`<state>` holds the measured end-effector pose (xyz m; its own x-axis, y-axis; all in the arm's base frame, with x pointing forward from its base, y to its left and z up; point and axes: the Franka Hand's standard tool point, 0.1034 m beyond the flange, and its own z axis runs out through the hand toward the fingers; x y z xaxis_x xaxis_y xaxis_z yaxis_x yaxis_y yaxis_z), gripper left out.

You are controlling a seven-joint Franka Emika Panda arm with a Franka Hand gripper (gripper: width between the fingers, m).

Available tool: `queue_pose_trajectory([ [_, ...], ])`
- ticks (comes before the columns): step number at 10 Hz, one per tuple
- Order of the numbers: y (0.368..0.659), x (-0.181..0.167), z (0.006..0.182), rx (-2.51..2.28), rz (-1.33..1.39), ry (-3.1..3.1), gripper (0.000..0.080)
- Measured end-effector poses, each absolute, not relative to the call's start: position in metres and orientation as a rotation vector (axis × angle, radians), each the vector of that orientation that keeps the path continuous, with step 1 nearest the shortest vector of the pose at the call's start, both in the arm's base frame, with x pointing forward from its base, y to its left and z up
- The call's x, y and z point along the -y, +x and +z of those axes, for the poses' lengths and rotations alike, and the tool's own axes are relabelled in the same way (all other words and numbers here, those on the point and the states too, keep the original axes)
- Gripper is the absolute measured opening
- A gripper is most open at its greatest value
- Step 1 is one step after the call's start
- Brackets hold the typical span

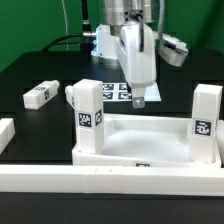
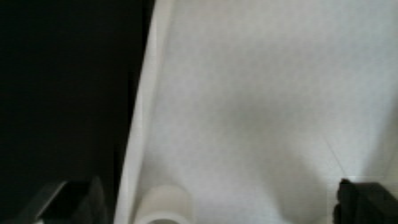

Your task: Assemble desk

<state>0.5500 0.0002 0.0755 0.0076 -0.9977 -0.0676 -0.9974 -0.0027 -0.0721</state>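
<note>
**Two legs standing, a third to be fetched**

The desk top lies mid-table, with a left leg and a right leg upright at its corners in the exterior view. The gripper is held over the far rim, fingers apart and empty. The desk top's far rim is gripped next.

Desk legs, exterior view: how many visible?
3. Left upright leg at the desk top's corner on the exterior view's left; right upright leg at its right corner; lying leg on the table, farther left. A fourth may be hidden.
</note>
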Motion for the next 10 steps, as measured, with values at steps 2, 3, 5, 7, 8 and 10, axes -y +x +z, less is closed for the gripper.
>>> queue_pose_trajectory([
  [2, 0.550, -0.004, 0.075, -2.254, 0.016, -2.026, 0.0648],
  [3, 0.548, -0.005, 0.073, -2.279, 0.024, -2.000, 0.0648],
  [5, 0.537, -0.007, 0.055, -2.317, 0.048, -2.001, 0.0648],
  [7, 0.529, -0.004, 0.035, -2.338, 0.062, -2.026, 0.0648],
  [8, 0.525, -0.002, 0.025, -2.349, 0.071, -2.038, 0.0648],
  [10, 0.522, 0.001, 0.013, -2.362, 0.079, -2.055, 0.0648],
])
